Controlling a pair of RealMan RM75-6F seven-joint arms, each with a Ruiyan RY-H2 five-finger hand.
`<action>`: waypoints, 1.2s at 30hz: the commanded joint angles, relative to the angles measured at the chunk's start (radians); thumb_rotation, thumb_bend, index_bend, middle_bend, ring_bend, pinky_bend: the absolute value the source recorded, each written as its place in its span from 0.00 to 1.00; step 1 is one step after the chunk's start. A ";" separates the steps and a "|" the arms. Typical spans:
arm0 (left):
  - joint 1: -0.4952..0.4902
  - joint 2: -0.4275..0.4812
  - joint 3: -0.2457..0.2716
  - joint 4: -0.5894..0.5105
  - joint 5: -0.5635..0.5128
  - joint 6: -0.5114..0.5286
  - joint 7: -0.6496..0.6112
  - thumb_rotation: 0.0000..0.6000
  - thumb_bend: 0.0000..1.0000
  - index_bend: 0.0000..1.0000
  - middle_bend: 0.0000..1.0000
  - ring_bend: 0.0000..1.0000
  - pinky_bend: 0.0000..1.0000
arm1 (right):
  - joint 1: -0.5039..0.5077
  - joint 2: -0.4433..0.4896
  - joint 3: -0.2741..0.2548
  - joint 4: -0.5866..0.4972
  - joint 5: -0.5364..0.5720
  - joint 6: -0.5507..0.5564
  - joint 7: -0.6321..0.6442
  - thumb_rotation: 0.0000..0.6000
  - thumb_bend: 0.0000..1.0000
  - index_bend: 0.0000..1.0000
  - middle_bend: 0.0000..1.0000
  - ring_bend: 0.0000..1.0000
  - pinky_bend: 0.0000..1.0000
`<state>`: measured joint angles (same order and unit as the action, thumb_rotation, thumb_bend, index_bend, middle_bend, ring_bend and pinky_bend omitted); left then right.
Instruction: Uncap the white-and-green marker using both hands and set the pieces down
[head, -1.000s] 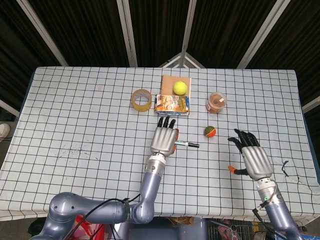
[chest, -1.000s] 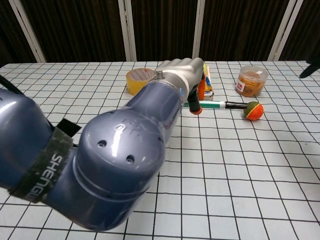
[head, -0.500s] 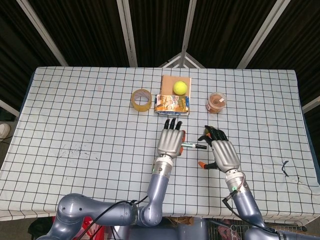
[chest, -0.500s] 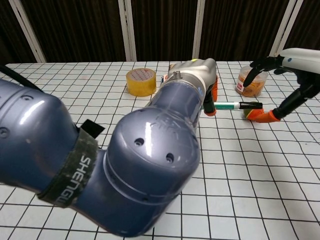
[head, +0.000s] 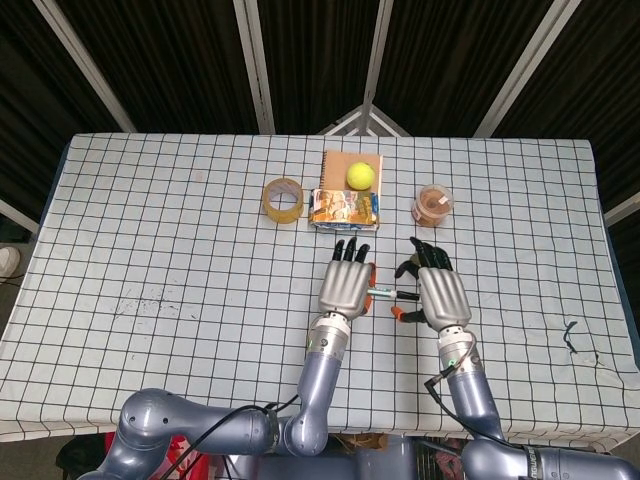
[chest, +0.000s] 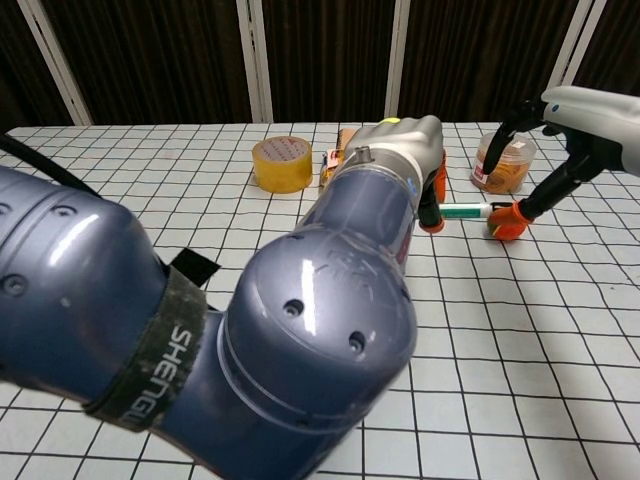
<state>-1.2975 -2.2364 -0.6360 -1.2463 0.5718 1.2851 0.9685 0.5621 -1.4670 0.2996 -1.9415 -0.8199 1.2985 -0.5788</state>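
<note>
The white-and-green marker (head: 390, 294) with its black cap lies crosswise between my two hands, also in the chest view as the marker (chest: 465, 211). My left hand (head: 346, 285) holds its left end, thumb pressed against the barrel; in the chest view the left hand (chest: 405, 150) shows behind my big forearm. My right hand (head: 441, 295) hovers at the cap end with fingers spread. The right hand (chest: 585, 115) has its orange thumb tip just short of the cap end, fingers arched above and not closed on it.
A small orange-and-green ball (chest: 497, 230) peeks out under the right thumb. Farther back stand a yellow tape roll (head: 283, 199), a snack packet (head: 345, 208), a tennis ball (head: 360, 176) on a brown notebook, and a jar (head: 432, 205). The checked tablecloth (head: 160, 250) spreads wide to the left.
My right hand has swung in from the right table side to the marker's cap end. The left hand has shifted slightly right with the marker.
</note>
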 joint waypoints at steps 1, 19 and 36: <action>0.001 0.001 0.001 -0.001 -0.001 0.003 0.000 1.00 0.51 0.66 0.13 0.00 0.02 | 0.003 -0.003 -0.006 0.010 0.003 0.009 -0.008 1.00 0.20 0.48 0.04 0.02 0.04; 0.009 0.007 0.012 0.000 -0.004 -0.005 -0.006 1.00 0.51 0.66 0.13 0.00 0.01 | 0.023 -0.015 -0.027 0.059 0.031 0.023 -0.033 1.00 0.25 0.54 0.04 0.03 0.04; 0.018 0.015 0.021 -0.011 -0.003 -0.007 -0.011 1.00 0.51 0.66 0.14 0.00 0.01 | 0.039 -0.023 -0.034 0.073 0.054 0.026 -0.048 1.00 0.30 0.56 0.04 0.03 0.04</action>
<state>-1.2792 -2.2211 -0.6149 -1.2580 0.5682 1.2784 0.9581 0.6008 -1.4901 0.2663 -1.8684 -0.7661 1.3248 -0.6267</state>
